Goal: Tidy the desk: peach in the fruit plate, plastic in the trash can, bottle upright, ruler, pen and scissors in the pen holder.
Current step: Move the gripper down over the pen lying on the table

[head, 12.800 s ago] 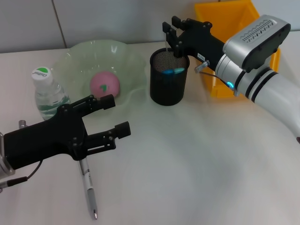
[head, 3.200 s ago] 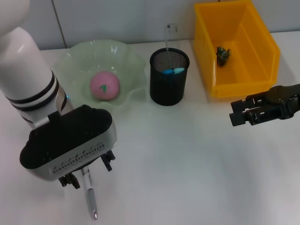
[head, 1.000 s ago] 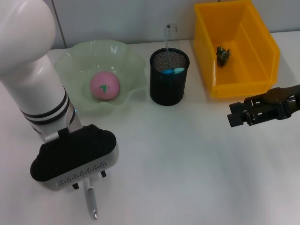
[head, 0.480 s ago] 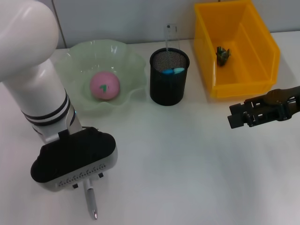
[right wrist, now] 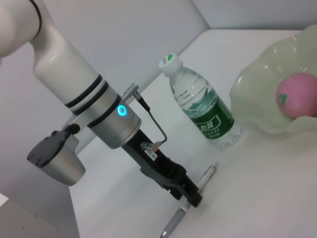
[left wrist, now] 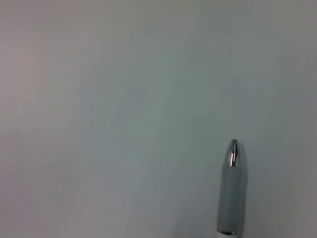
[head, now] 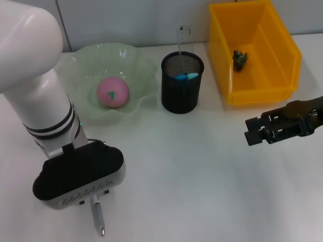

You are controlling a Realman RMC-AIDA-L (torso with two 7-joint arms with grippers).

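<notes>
The silver pen (head: 97,218) lies on the white desk at the front left; its tip shows in the left wrist view (left wrist: 233,188). My left arm's wrist (head: 78,174) hangs straight over it and hides the gripper in the head view. The right wrist view shows my left gripper (right wrist: 189,195) down at the pen's (right wrist: 207,174) middle. The bottle (right wrist: 200,101) stands upright beside the bowl. The pink peach (head: 112,92) sits in the green fruit plate (head: 144,65). The black mesh pen holder (head: 181,93) holds the ruler (head: 182,38) and blue-handled scissors (head: 185,76). My right gripper (head: 250,130) is open and empty at the right.
The yellow bin (head: 282,65) at the back right holds a crumpled piece of plastic (head: 239,59). A wall runs along the back edge of the desk. My left arm (head: 35,91) covers the bottle in the head view.
My left wrist has sunk far down to the pen. My right gripper has swung far across to the right in the head view. The pen has not moved.
</notes>
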